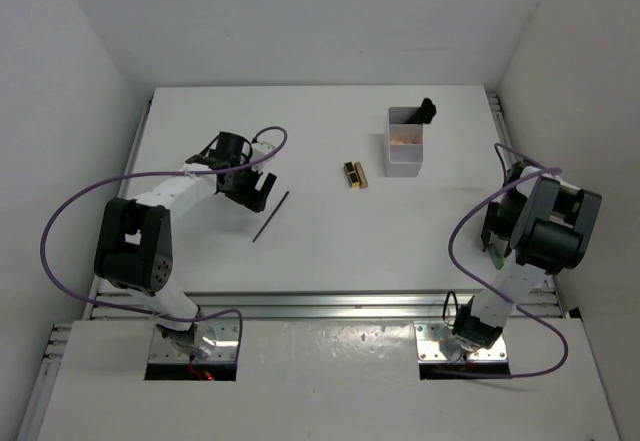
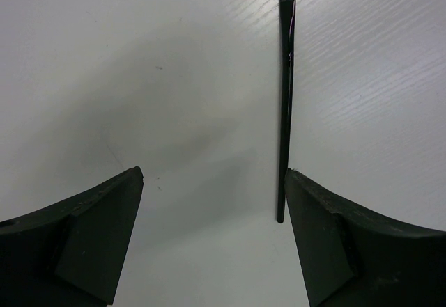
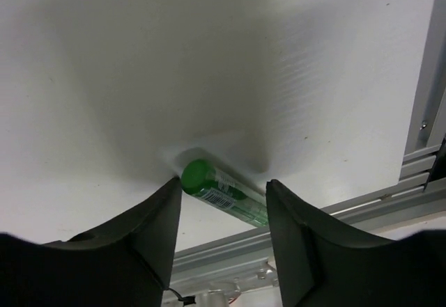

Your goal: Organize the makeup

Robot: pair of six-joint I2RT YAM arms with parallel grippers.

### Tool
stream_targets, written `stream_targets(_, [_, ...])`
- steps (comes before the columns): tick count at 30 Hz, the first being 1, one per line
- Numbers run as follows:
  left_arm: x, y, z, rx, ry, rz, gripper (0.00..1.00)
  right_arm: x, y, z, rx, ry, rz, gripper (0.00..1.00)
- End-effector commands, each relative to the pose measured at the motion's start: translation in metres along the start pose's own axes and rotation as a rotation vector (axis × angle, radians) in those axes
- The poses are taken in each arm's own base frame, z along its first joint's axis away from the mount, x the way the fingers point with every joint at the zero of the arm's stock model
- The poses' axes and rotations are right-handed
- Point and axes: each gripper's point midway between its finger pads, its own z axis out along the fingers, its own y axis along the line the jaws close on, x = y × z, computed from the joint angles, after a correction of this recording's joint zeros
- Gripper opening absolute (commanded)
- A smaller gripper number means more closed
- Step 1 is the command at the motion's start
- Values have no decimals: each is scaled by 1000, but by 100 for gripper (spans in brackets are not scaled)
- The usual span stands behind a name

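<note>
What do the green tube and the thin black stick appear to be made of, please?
The green tube: likely plastic, glossy, judging by its bright highlights and printed barcode label. The stick: smooth black with a faint sheen along its length; plastic or lacquered wood, I cannot tell which.

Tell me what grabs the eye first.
The right end effector brackets a green tube by the near right table edge. A thin black stick lies left of centre, by the open left end effector; a black-and-gold case lies mid-table, near a white box.
</note>
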Motion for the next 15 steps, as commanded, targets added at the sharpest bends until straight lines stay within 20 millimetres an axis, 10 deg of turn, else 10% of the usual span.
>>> stream_targets(1, [-14,1,-10,-21,-50,27,89,-10,-1,-8,-10,-24,-6,51])
stream_targets(9, [-14,1,-10,-21,-50,27,89,4,12,-1,-83,8,-29,0])
stream_targets(15, [-12,1,-11,-21,-50,36,89,-10,25,-18,-167,-86,-35,0])
